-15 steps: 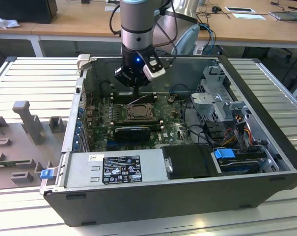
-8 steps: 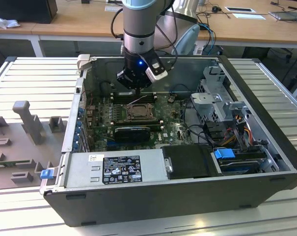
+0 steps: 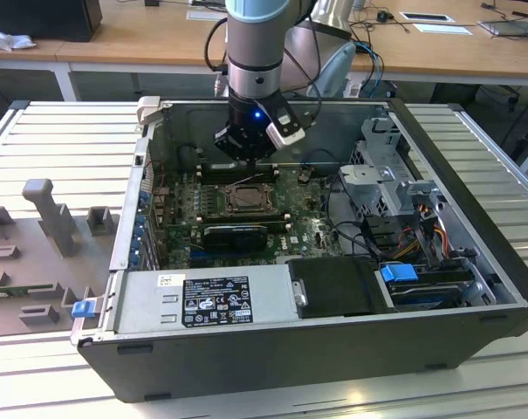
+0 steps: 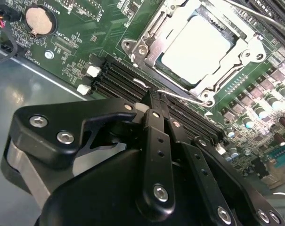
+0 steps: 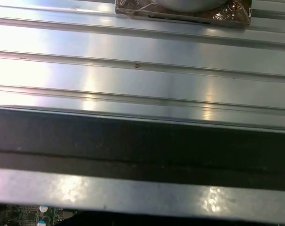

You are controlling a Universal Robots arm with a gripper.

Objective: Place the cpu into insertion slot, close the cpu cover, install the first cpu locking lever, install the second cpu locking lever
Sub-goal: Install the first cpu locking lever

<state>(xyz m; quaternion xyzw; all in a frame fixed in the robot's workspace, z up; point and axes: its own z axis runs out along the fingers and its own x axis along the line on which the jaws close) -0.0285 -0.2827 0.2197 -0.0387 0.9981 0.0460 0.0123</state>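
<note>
I see the cpu (image 4: 195,43) seated flat in the insertion slot (image 4: 154,61), its pale silver top showing through the window of the cpu cover (image 4: 236,59), which lies down over it as a silvery frame. In the exterior view the same socket (image 3: 246,199) sits about mid-board on the green motherboard (image 3: 303,229), inside the open computer case (image 3: 473,253) lying on its side on the ribbed metal tabletop (image 3: 63,144).

A thin silvery locking lever (image 4: 180,97) runs along the socket edge nearest the end effector (image 4: 151,101). The end effector's black fingers (image 4: 156,141) are drawn together with no visible gap at their tips, just beside that lever wire and over the black memory slots (image 4: 118,77); I cannot tell whether the tips actually touch or pinch the lever. In the exterior view the end effector (image 3: 246,157) hangs just behind the socket, pointing down into the case.

A round coin battery (image 4: 37,20) sits on the board well apart from the socket. The black graphics card (image 3: 236,234) lies in front of the socket, and the power supply (image 3: 207,298) fills the near edge of the case. The first wrist view shows ribbed metal (image 5: 142,56) and a dark case edge (image 5: 142,141).
</note>
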